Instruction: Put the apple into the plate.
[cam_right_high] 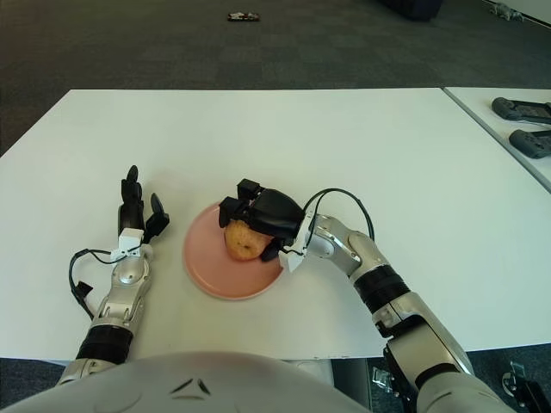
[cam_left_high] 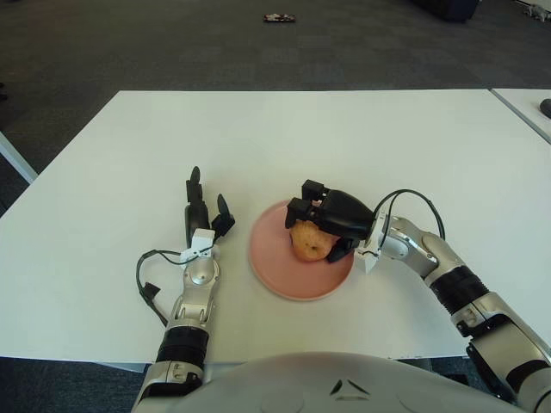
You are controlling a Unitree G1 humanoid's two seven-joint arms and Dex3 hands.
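A yellow-red apple [cam_left_high: 310, 242] sits over the middle of the pink plate [cam_left_high: 274, 268] on the white table. My right hand [cam_left_high: 325, 217] is over the plate with its black fingers curled around the top and sides of the apple. I cannot tell if the apple touches the plate. My left hand [cam_left_high: 203, 206] shows left of the plate, fingers stretched out and holding nothing.
The white table [cam_left_high: 284, 138] stretches far back and to both sides. A second table stands at the right with dark controllers [cam_right_high: 525, 125] on it. A small dark object [cam_left_high: 279, 17] lies on the carpet far behind.
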